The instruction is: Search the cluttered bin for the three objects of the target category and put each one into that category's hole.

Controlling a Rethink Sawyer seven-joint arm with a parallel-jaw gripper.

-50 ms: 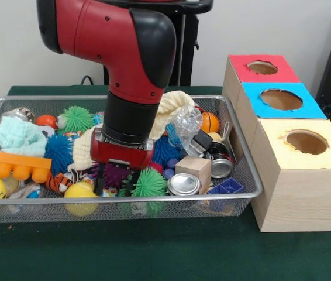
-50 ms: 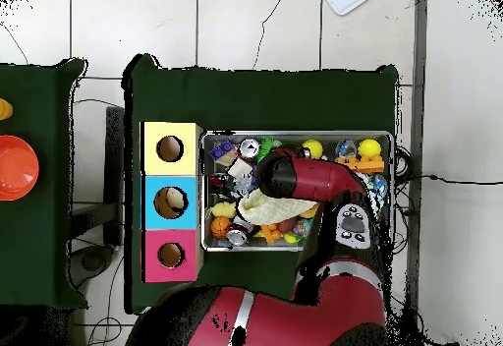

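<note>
The bin [image 1: 244,152] is silvery wire mesh. Glossy metal tins [image 1: 184,184] lie beside a smooth wooden block [image 1: 194,168]. The box [image 1: 297,187] looks like pale wood with matt, perhaps paper, tops. Dark green cloth [image 1: 154,252] covers the table.

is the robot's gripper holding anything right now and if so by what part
It cannot be told. The red gripper is down in the wire mesh bin among a purple spiky ball and a green spiky ball, and its fingers are spread wide, but its tips are buried in clutter.
</note>
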